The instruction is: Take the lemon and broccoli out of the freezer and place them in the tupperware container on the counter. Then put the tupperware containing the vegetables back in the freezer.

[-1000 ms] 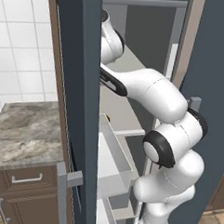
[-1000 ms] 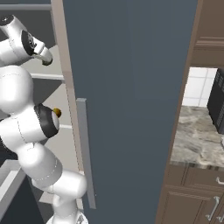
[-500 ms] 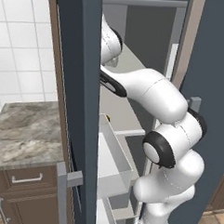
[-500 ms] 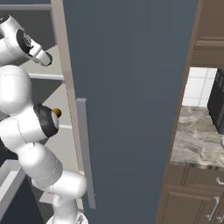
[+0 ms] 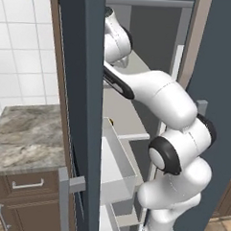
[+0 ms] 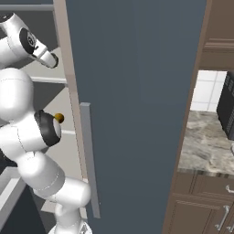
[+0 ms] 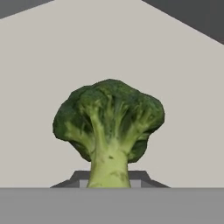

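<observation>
You have the dark green lumpy broccoli floret (image 7: 109, 127) right in front of the hand, lying on a light grey inner shelf (image 7: 183, 78) of the tall dark blue-grey freezer (image 5: 80, 87). Its pale stem runs down between the dark finger tips of the gripper (image 7: 109, 181), whose jaws look drawn in close around that stem. Whether they truly pinch it you cannot tell, since the contact sits at the very bottom of the hand view.

Your main risk is a weak hold: the stem is tapered and the heavy crown sits beyond the fingers, so on lifting the floret could pivot or slip out and roll back on the shelf. A fast pull-out could also knock the crown against the freezer's frame or the open door (image 6: 137, 91), because the white arm (image 5: 157, 91) reaches in deep past both.

The small yellow-orange lemon (image 6: 59, 118) rests on a lower shelf just beside the arm's elbow; a wide swing could nudge it off
</observation>
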Motion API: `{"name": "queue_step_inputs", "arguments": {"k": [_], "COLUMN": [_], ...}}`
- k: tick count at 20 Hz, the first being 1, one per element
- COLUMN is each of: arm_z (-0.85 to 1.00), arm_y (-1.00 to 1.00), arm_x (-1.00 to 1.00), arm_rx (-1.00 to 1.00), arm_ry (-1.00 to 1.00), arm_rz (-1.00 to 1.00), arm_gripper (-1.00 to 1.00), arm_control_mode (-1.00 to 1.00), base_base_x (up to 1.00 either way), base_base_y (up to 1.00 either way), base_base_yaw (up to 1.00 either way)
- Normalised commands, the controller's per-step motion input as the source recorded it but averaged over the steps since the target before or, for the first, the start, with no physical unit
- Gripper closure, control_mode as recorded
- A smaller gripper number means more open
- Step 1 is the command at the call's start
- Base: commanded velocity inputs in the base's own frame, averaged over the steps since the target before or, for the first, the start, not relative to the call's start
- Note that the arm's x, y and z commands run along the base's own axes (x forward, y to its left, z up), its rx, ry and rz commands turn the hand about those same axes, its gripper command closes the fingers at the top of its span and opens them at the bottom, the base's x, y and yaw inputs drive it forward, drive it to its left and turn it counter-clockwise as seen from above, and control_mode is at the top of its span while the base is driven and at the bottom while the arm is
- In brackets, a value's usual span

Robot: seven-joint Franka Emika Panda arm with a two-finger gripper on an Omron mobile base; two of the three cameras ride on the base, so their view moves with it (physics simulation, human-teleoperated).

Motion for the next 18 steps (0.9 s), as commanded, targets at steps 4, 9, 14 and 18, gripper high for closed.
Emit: {"name": "queue_step_inputs", "arguments": {"k": [4,9,14,18], "arm_z": [0.00,0.14,0.34,0.27], "arm_y": [-0.26,-0.31,-0.34,-0.31], "arm_x": [-0.55,-0.80,-0.97,-1.00], "arm_rx": [0.02,0.02,0.07,0.08], "arm_ry": [-0.18,-0.26,-0.16,-0.01], "arm_rz": [0.00,0.07,0.13,0.16], "arm_gripper": [1.00,1.00,1.00,1.00], "arm_control_mode": [-1.00,-1.00,-1.00,-1.00], "base_base_x": [0.00,0.00,0.00,0.00], "base_base_y": [0.00,0.00,0.00,0.00], "base_base_yaw": [0.00,0.00,0.00,0.00]}}
